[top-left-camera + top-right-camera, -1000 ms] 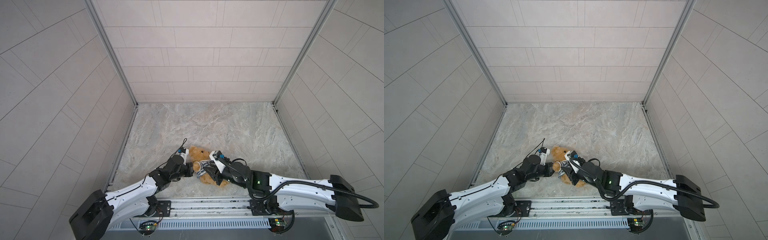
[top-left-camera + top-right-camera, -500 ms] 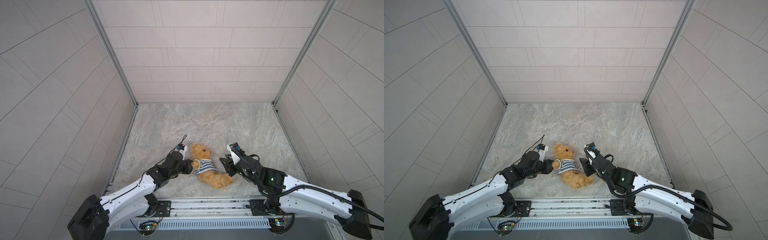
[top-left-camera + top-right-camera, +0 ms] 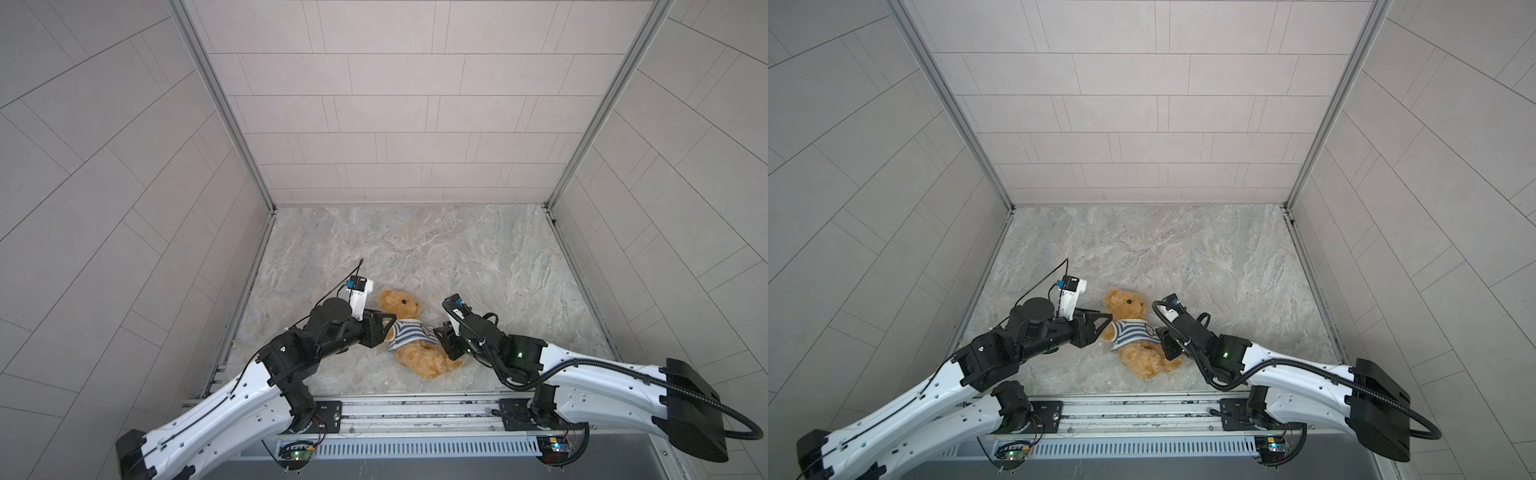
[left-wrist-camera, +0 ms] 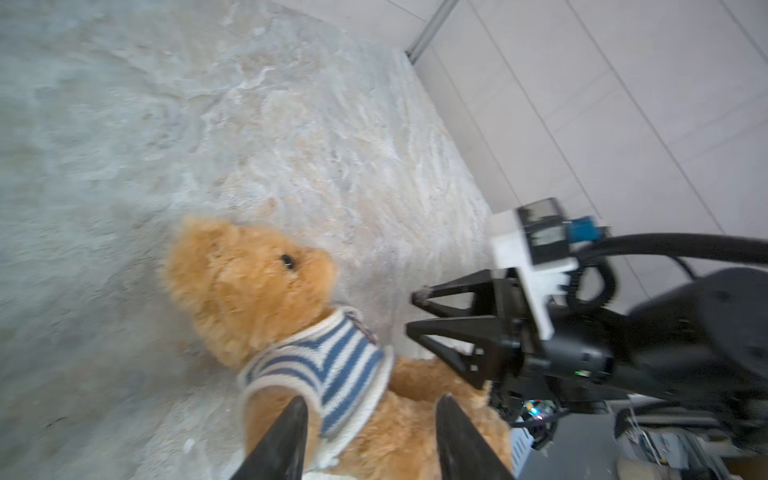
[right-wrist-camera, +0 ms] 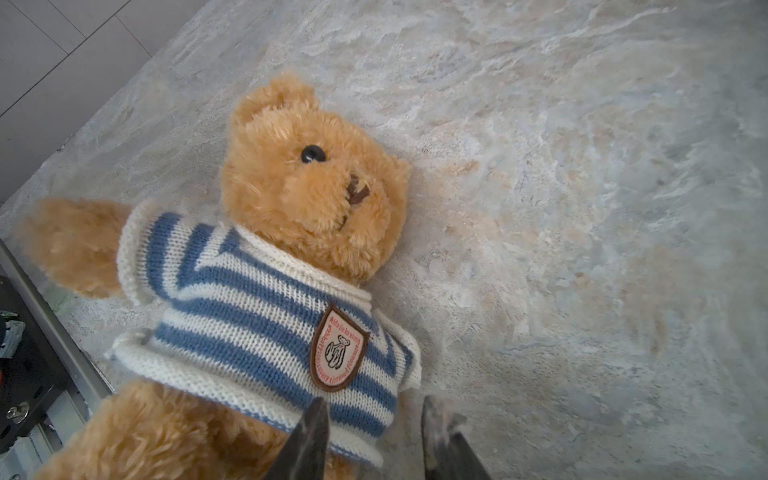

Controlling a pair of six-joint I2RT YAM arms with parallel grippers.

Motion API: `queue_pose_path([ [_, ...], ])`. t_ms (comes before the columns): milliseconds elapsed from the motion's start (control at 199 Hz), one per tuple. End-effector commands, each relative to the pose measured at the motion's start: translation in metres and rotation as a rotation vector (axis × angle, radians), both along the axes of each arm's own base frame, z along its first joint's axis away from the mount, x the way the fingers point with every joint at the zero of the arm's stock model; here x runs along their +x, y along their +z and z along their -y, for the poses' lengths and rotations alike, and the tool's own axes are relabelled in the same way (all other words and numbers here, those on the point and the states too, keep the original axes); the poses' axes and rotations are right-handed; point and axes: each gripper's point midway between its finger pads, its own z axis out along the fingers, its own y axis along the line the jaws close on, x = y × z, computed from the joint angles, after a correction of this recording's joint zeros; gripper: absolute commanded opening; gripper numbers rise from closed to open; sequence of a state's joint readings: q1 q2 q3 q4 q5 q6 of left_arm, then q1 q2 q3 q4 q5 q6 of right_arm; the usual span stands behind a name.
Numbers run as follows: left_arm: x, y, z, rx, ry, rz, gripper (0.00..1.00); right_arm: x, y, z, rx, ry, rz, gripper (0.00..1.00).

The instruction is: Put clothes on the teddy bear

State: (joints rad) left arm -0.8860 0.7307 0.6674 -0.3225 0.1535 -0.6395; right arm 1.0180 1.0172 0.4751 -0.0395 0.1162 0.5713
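Plainly the teddy bear (image 3: 426, 359) lies shirted; left end effector (image 4: 372, 401) parted at its side; right end effector (image 4: 413, 313) narrowly parted, empty.

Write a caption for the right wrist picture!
Teddy bear lies face-up in a blue-striped sweater, right gripper open at its hem.

Teddy bear (image 3: 397, 305) lies on the table (image 3: 415, 249) between left claw (image 3: 387, 330) and right claw (image 3: 441, 341)
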Motion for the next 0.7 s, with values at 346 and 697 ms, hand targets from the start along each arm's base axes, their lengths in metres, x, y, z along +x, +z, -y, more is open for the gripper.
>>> queue_pose_path([
  [346, 0.014, -0.086, 0.037, 0.119, 0.068, -0.202, 0.34, 0.000, 0.031, 0.011, 0.158, -0.057, 0.066, 0.42],
  [697, 0.021, -0.125, 0.018, 0.169, 0.155, -0.217, 0.30, -0.001, -0.004, 0.050, 0.037, -0.140, -0.003, 0.42],
])
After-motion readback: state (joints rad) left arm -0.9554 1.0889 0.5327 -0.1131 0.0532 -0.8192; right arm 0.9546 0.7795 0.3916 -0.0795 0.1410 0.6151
